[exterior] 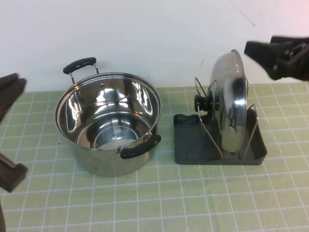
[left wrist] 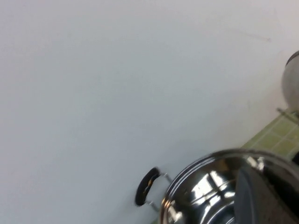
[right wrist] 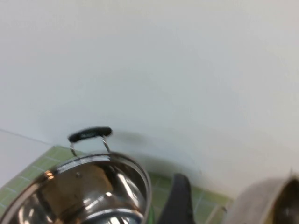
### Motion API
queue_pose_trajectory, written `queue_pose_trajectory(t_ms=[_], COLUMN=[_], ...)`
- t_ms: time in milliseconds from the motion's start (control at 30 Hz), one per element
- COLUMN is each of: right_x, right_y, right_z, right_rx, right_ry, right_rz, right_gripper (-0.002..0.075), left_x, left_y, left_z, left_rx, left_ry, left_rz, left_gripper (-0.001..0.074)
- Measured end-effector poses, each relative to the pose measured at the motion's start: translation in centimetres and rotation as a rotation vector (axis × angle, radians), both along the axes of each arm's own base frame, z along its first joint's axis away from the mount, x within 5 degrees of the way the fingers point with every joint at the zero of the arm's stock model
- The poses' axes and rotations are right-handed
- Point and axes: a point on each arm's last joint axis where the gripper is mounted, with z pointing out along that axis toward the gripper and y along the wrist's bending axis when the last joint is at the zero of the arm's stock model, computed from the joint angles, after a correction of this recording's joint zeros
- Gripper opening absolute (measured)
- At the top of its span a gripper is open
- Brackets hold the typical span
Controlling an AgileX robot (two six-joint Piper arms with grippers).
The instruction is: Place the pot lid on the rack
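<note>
From my seat I see the pot lid (exterior: 231,101) standing on edge in the rack (exterior: 219,140), leaning between the upright wire loops, its black knob (exterior: 203,102) facing the pot (exterior: 108,121). The rack's dark tray rests flat on the green tiled surface (exterior: 154,198), just right of the pot and apart from it.

The right claw (exterior: 280,55) hangs in the air at the upper right of the high view, above and to the right of the lid's top edge, not touching it. Its fingers are spread wide; nothing is visibly held in it.

The left claw (exterior: 9,92) sits at the far left edge of the high view, well apart from the pot, only partly in frame. I cannot tell its state.

The pot stands open on the surface, one black handle (exterior: 79,64) toward the white wall (exterior: 145,34), the other (exterior: 140,146) toward me. My left wrist view shows the pot's rim (left wrist: 219,186) and far handle against the wall; my right wrist view shows the pot (right wrist: 84,191) again, with a blurred edge of the lid (right wrist: 266,200) at one corner.
</note>
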Motion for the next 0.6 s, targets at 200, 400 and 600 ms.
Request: queue_pose_trajectory(t_ms=[200, 400, 600], right_x=[-4.9, -9.8, -13.7], right_y=[-0.1, -0.5, -0.9], right_z=[4.6, 6.6, 9.1], right_rx=[-0.169, -0.299, -0.338], right_ry=[-0.179, -0.223, -0.367], right_rz=[0.106, 0.226, 0.246], right_gripper=[0.0314, 0.0034, 0.0006], left_x=[0.3, -0.1, -0.5], left_y=[1.8, 3.7, 4.2], left_z=[-1.3, -2.8, -3.5], left_rx=[0.146, 0.120, 0.017], left_ry=[0.110, 0.310, 0.420], left_rz=[0.184, 0.379, 0.465], left_gripper=[-0.0001, -0.0001, -0.0001])
